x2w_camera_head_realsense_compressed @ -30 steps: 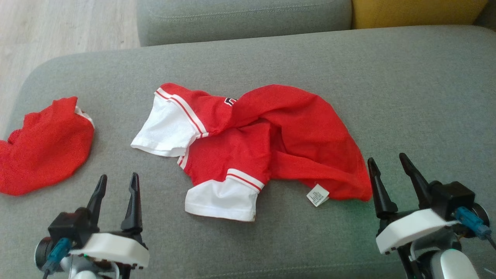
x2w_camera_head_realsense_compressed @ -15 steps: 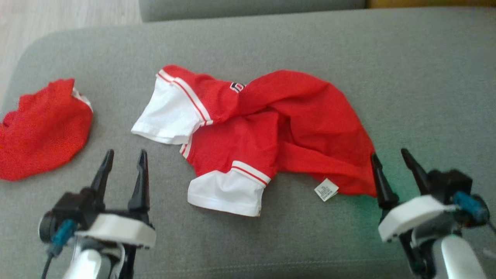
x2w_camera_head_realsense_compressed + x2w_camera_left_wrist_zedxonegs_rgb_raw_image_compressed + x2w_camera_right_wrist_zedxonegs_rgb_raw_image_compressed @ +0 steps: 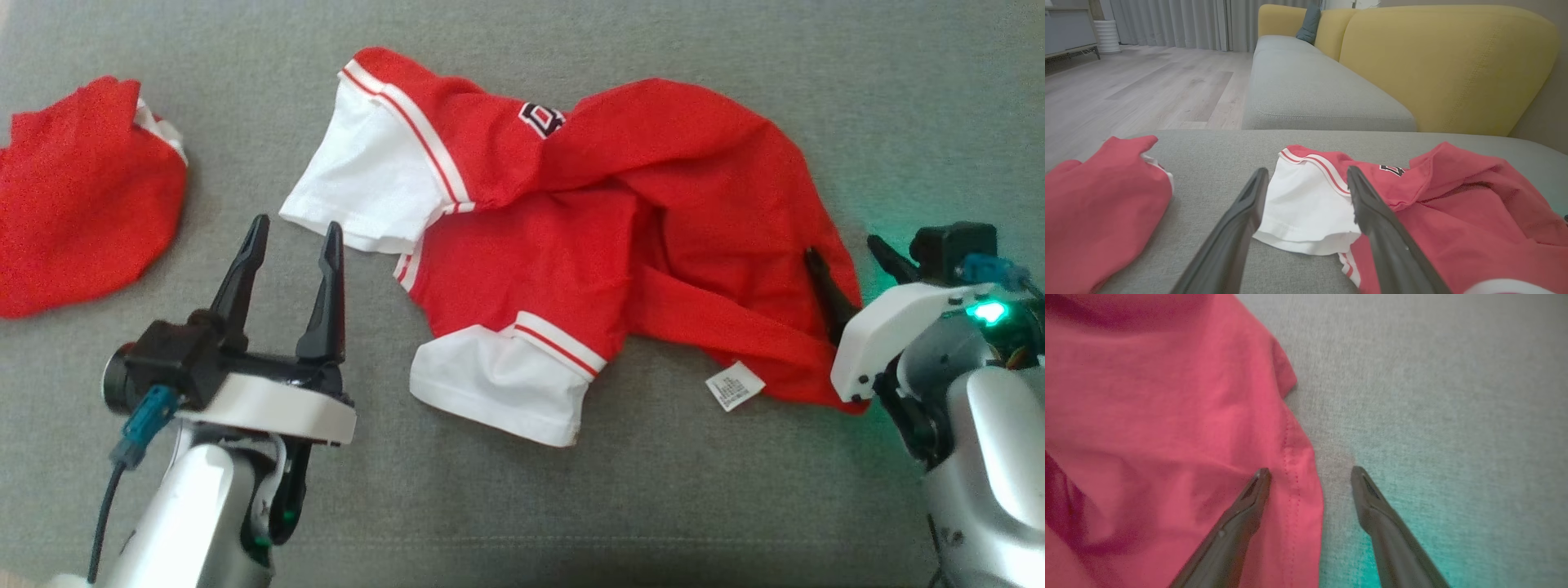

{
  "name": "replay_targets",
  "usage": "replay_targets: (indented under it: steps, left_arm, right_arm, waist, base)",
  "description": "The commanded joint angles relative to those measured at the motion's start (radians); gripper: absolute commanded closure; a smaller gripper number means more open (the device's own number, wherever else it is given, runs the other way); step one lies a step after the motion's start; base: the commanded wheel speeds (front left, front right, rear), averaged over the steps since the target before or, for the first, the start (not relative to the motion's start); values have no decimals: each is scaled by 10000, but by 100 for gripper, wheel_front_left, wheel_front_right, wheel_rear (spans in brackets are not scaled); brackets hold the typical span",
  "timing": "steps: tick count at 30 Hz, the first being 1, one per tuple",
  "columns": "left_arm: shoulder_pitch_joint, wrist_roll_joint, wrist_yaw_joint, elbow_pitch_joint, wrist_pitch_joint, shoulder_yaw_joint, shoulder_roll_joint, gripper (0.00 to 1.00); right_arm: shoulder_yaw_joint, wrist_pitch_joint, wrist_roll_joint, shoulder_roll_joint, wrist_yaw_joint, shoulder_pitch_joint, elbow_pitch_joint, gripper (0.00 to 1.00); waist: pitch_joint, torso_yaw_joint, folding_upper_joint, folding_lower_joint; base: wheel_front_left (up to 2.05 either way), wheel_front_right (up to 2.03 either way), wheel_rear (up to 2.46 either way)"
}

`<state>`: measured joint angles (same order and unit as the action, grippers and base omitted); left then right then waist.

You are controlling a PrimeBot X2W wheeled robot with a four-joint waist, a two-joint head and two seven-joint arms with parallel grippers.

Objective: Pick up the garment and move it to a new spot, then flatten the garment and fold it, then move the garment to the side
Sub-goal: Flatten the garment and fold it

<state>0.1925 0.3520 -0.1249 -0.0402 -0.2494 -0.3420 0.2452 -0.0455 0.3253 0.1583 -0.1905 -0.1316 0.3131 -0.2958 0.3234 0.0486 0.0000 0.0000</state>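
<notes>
A broad grey sofa seat (image 3: 571, 506) of coarse woven upholstery with rounded edges carries everything. On it lies the garment (image 3: 637, 204), a red fine-knit jersey with two white sleeves edged in red and white stripes. It is crumpled and twisted, with deep folds across its body and a dark printed emblem (image 3: 543, 120) half hidden near its top fold.

Well apart from the garment on its left lies a second red cloth (image 3: 73, 204), rumpled into a rounded heap with a sliver of white trim.

The left tool (image 3: 297, 223), two long dark tapered fingers on a white housing, stands spread, with its tips just short of the garment's upper white sleeve (image 3: 367, 184). It holds nothing.

The right tool (image 3: 842, 247) is also spread. It straddles the garment's stitched right hem, one finger over red cloth and the other over grey upholstery tinted by a green glow. Whether it touches the fabric cannot be told.

A small white care label (image 3: 735, 386) sticks out at the garment's lower hem.

Beyond the garment, the left wrist view shows another grey seat cushion (image 3: 1310, 94), a mustard-yellow backrest (image 3: 1445, 61), pale wood-plank flooring (image 3: 1126, 90) and grey curtains (image 3: 1180, 20).
</notes>
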Motion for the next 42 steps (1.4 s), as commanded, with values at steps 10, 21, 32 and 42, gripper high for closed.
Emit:
replay_targets:
  steps: [10, 21, 32, 42]
  left_arm:
    - [570, -363, 371, 86, -122, 651, -281, 0]
    - [746, -721, 847, -10, -123, 991, -805, 0]
    - [1081, -1119, 1375, -201, -124, 1267, -1280, 0]
    - [756, -1395, 1507, -362, -124, 1672, -1340, 0]
  right_arm:
    - [-518, 834, 931, -690, 9, 670, -34, 100]
    - [-373, 63, 1244, -1519, 9, 2287, 2, 100]
    - [-1055, -1103, 1535, -2013, 9, 4554, -2343, 100]
    - [-1126, -3867, 1528, -1453, 9, 4255, -3221, 0]
  waist:
    - [295, 359, 0, 0]
    - [592, 710, 0, 0]
    - [1115, 1064, 0, 0]
    - [646, 587, 0, 0]
  base:
    - [0, 0, 0]
    - [0, 0, 0]
    - [0, 0, 0]
    - [0, 0, 0]
